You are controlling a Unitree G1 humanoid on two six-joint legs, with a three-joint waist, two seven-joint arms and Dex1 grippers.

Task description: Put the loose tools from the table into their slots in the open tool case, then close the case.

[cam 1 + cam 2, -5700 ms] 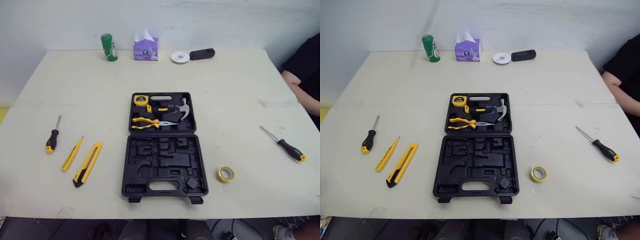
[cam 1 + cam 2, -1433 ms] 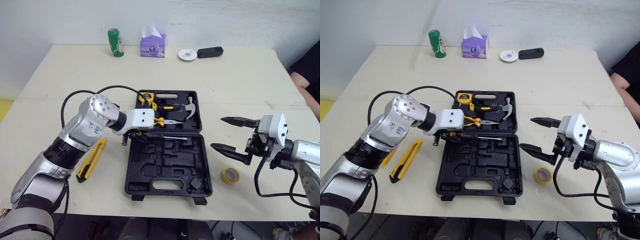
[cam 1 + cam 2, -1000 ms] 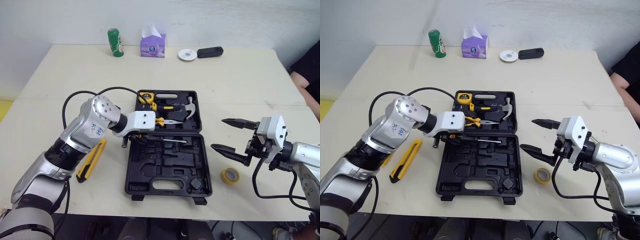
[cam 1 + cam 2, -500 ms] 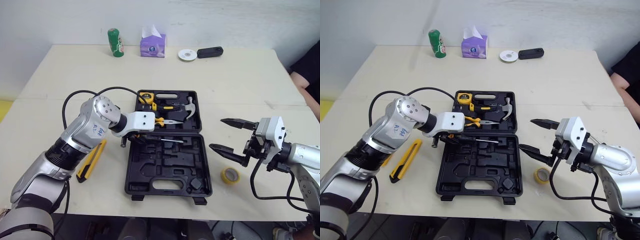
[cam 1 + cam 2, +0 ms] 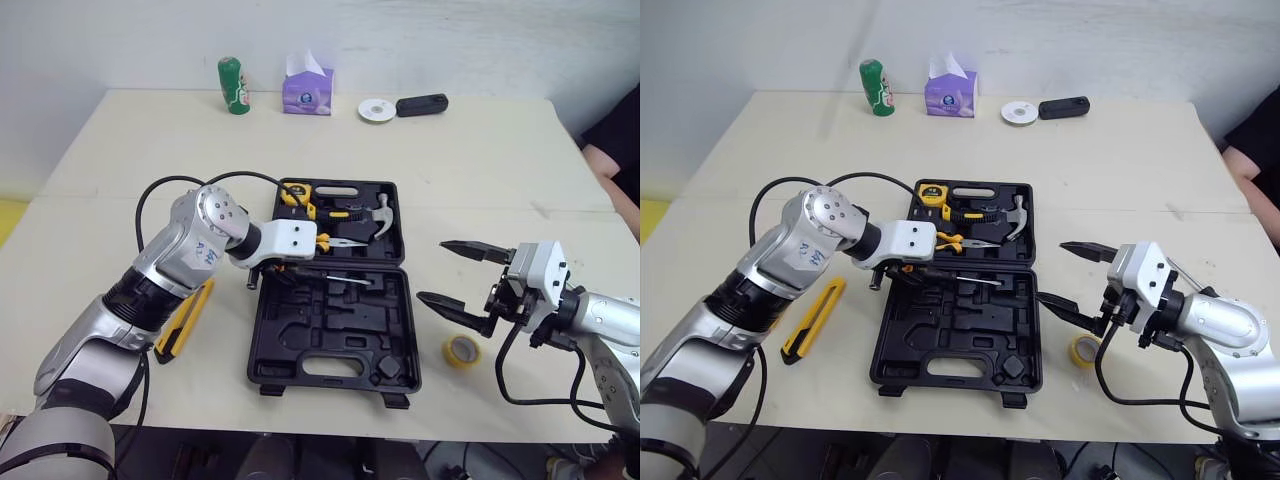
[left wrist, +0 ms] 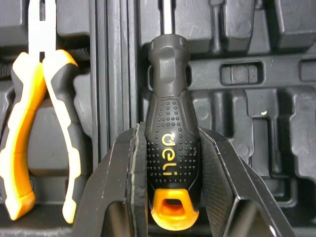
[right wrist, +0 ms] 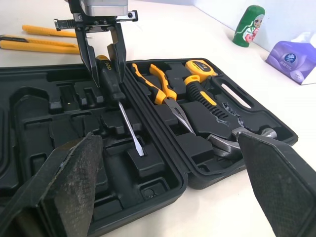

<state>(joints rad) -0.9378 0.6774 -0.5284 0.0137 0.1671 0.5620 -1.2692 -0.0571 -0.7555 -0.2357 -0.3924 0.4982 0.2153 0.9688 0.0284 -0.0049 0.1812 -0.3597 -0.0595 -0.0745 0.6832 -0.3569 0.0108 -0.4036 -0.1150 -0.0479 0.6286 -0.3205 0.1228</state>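
Silver-grey arm shells (image 5: 150,290), black joint bands. Blue handwriting on left forearm (image 5: 203,256). Black cables (image 5: 160,188) loop near wrists. White wrist blocks (image 5: 545,272). Left claw (image 5: 890,276), right claw (image 5: 432,271): black tapered fingers.

— Where does the tool case (image 5: 330,345) lie?
— Mid-table, one half behind the other. The far half holds the tape measure (image 5: 291,194) at its left, the pliers (image 5: 325,243) before it and the hammer (image 5: 380,212) at the right.
— And the screwdriver (image 6: 170,148)?
— In the left gripper (image 7: 107,74), over the near half just before the hinge, with its shaft pointing right.
— Around the case?
— The utility knife (image 5: 185,318) lies to its left and the tape roll (image 5: 460,350) to its right. The right gripper (image 5: 432,270) is just behind the roll. A can (image 5: 232,85) and a tissue box (image 5: 305,90) stand at the table's far edge.
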